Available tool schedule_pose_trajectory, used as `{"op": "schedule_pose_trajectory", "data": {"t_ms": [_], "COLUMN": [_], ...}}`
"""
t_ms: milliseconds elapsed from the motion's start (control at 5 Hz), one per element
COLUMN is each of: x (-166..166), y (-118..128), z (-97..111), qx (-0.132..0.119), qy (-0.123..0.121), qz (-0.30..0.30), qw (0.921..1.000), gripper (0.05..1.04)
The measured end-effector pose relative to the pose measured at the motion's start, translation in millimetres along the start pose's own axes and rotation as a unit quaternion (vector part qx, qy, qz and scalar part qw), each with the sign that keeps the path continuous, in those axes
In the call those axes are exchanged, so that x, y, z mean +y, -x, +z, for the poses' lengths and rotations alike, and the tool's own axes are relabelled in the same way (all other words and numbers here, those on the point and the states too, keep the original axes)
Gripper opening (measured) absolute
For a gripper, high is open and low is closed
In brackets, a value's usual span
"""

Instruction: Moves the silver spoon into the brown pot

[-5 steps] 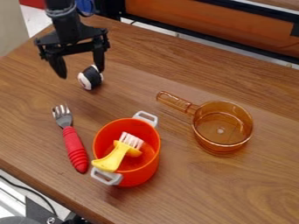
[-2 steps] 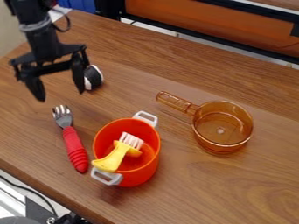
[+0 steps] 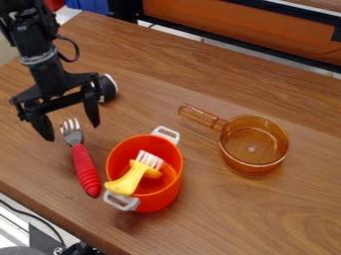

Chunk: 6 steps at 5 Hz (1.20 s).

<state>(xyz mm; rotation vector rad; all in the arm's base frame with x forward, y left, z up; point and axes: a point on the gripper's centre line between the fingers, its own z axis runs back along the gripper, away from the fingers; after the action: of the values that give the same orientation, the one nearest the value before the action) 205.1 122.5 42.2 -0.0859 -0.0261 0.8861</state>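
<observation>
- Saw the gripper (image 3: 73,130) above and left of the red pot (image 3: 162,197), fingers spread wide, probably to straddle something slender.
- Found a red-handled fork (image 3: 83,164), not a spoon, flat just left of the red pot, likely laid there for picking up.
- Noted a dark roll (image 3: 108,89) beyond the red pot, apparently just set aside.
- Saw a yellow brush (image 3: 130,180) propped inside the red pot, supported by its rim.
- Found the amber pan (image 3: 253,169) right of the red pot, upright, ready for receiving.

No words, labels, numbers or signs can be read on anything here.
</observation>
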Motion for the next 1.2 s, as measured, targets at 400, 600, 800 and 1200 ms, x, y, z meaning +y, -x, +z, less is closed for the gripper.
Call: {"op": "schedule_pose_trajectory", "data": {"t_ms": [400,600,800,1200], "x": [1.7,2.5,4.4,0.8], "y": [6.1,8.8,12.7,5.1], "z": [-20.4,-24.4,-32.2,-36.0], "qx": [-0.014,-0.018,-0.023,-0.044], "qy": [-0.004,-0.006,-0.012,-0.026], "qz": [0.025,0.022,0.027,0.059], "qw": [0.9996,0.9996,0.9993,0.997], "gripper": [1.001,1.001,0.958,0.415]}}
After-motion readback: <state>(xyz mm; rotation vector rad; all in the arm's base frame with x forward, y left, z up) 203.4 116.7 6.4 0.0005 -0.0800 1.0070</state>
